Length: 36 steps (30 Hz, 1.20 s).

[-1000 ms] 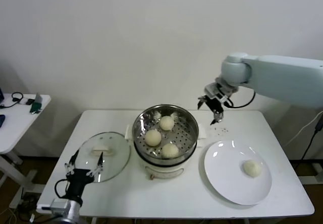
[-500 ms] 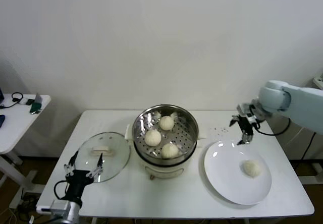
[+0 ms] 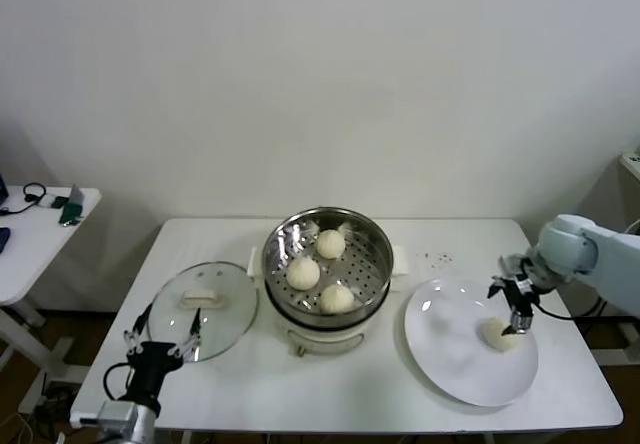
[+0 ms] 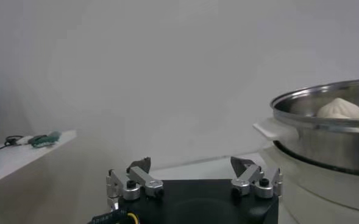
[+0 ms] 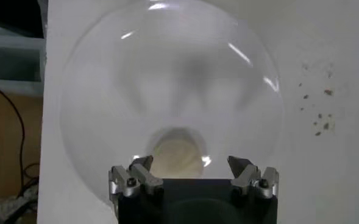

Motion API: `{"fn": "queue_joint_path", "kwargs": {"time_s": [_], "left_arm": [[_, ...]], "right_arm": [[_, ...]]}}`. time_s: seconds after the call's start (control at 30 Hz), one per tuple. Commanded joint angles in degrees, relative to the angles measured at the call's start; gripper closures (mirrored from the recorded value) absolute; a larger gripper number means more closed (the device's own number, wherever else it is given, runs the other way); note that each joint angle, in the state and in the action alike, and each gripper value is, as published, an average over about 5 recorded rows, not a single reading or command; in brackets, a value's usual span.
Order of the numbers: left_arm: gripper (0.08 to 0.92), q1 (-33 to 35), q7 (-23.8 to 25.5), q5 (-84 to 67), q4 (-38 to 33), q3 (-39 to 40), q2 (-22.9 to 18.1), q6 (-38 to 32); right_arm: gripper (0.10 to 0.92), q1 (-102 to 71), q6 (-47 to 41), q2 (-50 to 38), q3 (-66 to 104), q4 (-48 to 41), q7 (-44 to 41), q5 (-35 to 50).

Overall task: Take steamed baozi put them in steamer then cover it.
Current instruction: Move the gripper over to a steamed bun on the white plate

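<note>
Hovering my right gripper [image 3: 510, 306], fingers apart, over the last cream-white dome-shaped baozi [image 3: 499, 333] on the flat white plate [image 3: 450, 349]; best centred before closing gently. Left gripper [image 3: 160, 332] idles, fingers apart, beside the worktop [image 3: 560, 384].

No text, label, brand, number or sign can be read on anything here.

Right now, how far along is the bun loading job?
Three cream-white dough buns already sit in the shiny steel steamer. In hand: the open right gripper hovers directly over the last bun on the flat white plate, not yet gripping. Left to do: move that bun over, then fit the clear glass lid, lying beside the steamer near the open, idle left gripper.
</note>
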Motion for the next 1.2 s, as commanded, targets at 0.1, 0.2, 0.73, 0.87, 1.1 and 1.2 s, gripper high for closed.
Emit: {"fn": "queue_joint_path", "kwargs": {"time_s": [0.1,0.2,0.73,0.87,1.1,1.2], "left_arm": [[0.177,0.23,-0.11,-0.15,0.14,-0.17,0.09,0.31],[0.177,0.43,-0.11,-0.09,0.23,-0.1,-0.02,0.25],[0.177,0.46,-0.08,-0.06,0.59,-0.32,-0.03,0.14],[0.177,0.47,-0.09,-0.1,0.58,-0.39,-0.05,0.14],[0.177,0.43,-0.08,-0.25,0.72,-0.46,0.05,0.05],[0.177,0.4,-0.09,-0.27,0.7,-0.41,0.01,0.05]], "right_arm": [[0.203,-11.39,0.14,-0.09,8.57,-3.42,-0.34,-4.93],[0.203,-11.41,0.17,1.08,8.4,-4.24,-0.04,-5.55],[0.203,-10.5,0.48,4.5,7.67,-6.79,-0.48,-6.24],[0.23,-10.01,0.77,4.32,6.91,-6.65,-0.93,-6.2],[0.302,-9.16,0.9,3.96,6.63,-6.59,-0.93,-5.56],[0.318,-8.5,0.71,3.84,6.4,-6.63,-0.86,-4.63]]}}
